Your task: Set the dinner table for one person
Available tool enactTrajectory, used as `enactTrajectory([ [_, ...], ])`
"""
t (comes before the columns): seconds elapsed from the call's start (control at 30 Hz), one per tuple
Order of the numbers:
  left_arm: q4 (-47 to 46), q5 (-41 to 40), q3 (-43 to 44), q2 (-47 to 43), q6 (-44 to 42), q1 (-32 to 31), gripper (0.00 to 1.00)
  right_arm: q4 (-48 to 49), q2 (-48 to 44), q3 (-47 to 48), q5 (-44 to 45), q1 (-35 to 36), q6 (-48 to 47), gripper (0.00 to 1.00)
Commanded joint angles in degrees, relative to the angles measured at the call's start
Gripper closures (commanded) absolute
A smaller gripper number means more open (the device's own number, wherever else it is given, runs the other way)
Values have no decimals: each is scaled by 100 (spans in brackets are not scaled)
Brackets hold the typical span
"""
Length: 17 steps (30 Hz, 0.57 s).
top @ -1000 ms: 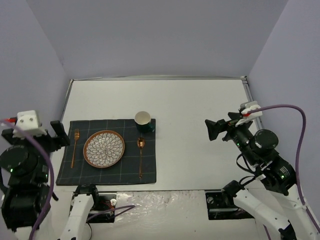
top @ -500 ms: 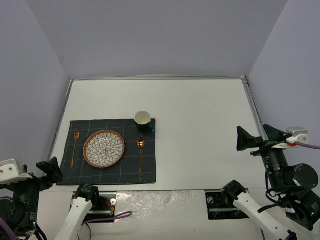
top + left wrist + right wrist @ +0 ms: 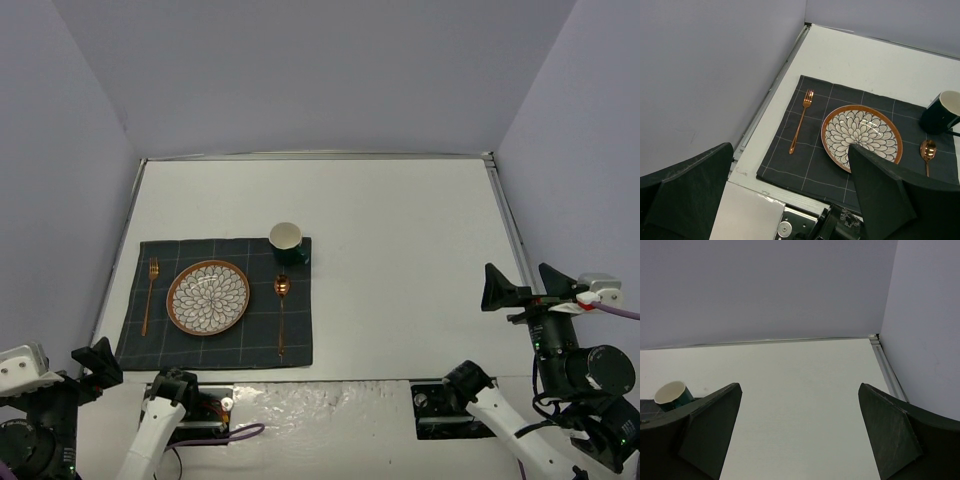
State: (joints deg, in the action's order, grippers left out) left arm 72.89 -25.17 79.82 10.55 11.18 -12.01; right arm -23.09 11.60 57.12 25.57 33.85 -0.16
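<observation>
Both claws idle. My left claw (image 3: 790,146) is spread wide with nothing in it. My right claw (image 3: 800,385) is also spread wide and holds nothing. Each hangs near its own near corner, well apart from the setting.

The dinner table (image 3: 400,230) is the big white top under everything. A dark checked placemat (image 3: 230,350) lies flat on its left side.

On the mat:
- The plate (image 3: 208,297) sits in the middle, its flower pattern fully showing.
- The mug (image 3: 288,243) stands upright at the far right corner, showing its pale inside.
- The fork (image 3: 149,295) lies left of the plate.
- The spoon (image 3: 281,310) lies right of it.

In the left wrist view my finger covers the plate's near edge and the spoon handle, and the frame edge cuts off the mug. In the right wrist view only the mug and a sliver of mat show.
</observation>
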Motion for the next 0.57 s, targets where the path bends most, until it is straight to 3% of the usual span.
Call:
enactTrajectory([
  [0.0, -82, -155, 33, 208, 33, -21, 3, 352, 84, -34, 145, 29, -109, 0],
  [0.53, -38, -269, 69, 307, 68, -21, 3, 419, 307, -51, 124, 34, -247, 0],
])
